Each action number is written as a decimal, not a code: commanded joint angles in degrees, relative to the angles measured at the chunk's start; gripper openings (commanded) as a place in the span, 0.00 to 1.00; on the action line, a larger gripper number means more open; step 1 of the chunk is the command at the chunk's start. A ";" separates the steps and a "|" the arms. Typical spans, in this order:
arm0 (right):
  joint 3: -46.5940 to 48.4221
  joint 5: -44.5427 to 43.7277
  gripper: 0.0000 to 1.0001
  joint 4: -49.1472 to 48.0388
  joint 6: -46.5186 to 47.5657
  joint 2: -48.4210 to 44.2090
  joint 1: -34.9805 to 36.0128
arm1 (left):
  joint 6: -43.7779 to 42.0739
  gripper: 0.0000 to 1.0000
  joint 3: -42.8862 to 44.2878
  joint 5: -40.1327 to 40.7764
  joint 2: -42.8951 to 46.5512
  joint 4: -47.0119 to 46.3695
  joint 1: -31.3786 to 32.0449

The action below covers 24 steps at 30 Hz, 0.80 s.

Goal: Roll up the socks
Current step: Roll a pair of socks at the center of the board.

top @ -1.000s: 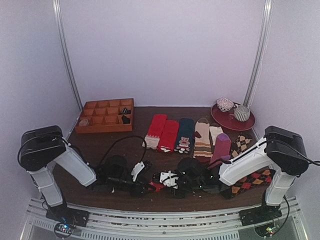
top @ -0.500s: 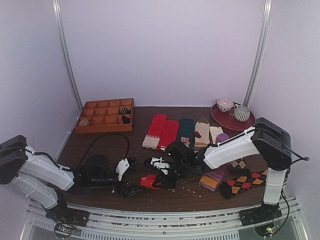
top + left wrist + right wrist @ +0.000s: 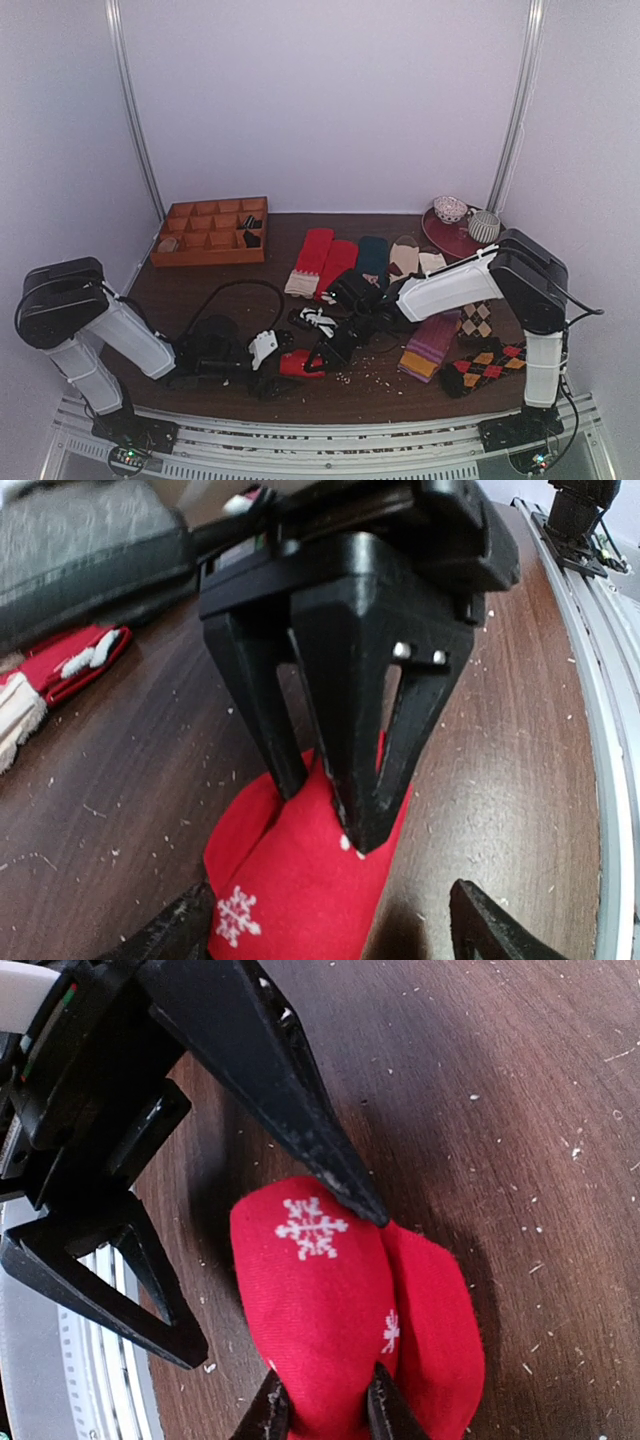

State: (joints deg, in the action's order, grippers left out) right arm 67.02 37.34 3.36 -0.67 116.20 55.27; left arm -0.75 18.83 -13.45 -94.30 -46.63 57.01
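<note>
The socks [image 3: 297, 364] are a small red bundle with white snowflakes, lying on the dark wood table near its front edge. They also show in the left wrist view [image 3: 300, 870] and the right wrist view [image 3: 330, 1300]. My right gripper [image 3: 326, 356] [image 3: 325, 1415] is shut on a fold at one end of the bundle. My left gripper [image 3: 273, 372] [image 3: 335, 935] is open and straddles the bundle from the other side. One of its fingers [image 3: 300, 1110] touches the bundle's top edge.
Behind lie two separate red socks [image 3: 325, 262], a teal sock [image 3: 372, 254], a striped beige sock [image 3: 403, 258], a purple sock [image 3: 432, 343] and an argyle sock [image 3: 490, 365]. An orange compartment tray [image 3: 210, 232] sits back left. A maroon plate [image 3: 458, 243] with cups sits back right.
My right gripper has moved left to the front middle and grips the bundle there. My left gripper drew back to the left, then came in around the bundle.
</note>
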 commanded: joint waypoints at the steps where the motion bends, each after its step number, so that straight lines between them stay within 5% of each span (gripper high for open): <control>1: -4.56 -5.63 0.17 18.35 -1.16 8.61 0.53 | -1.83 0.78 1.80 -1.51 -0.65 -5.84 0.20; 7: -4.97 -5.26 0.17 17.97 -1.20 9.09 -0.01 | -1.88 0.52 1.91 -1.78 -1.58 -5.44 0.12; 16: -4.96 -4.41 0.17 17.72 -1.09 9.38 -0.08 | -0.52 0.57 1.91 -2.59 -5.14 -7.22 -0.06; 22: -4.92 -4.03 0.17 18.00 -1.00 9.58 -0.07 | -0.74 0.45 2.15 -2.68 -5.64 -6.47 -0.06; 24: -4.89 -3.90 0.17 17.87 -1.00 9.57 -0.19 | -0.81 0.31 2.53 -3.19 -6.45 -6.06 -0.15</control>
State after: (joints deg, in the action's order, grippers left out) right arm 67.53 41.23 3.60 -0.69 117.51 54.02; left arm -1.61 20.08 -13.76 -98.85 -51.83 56.55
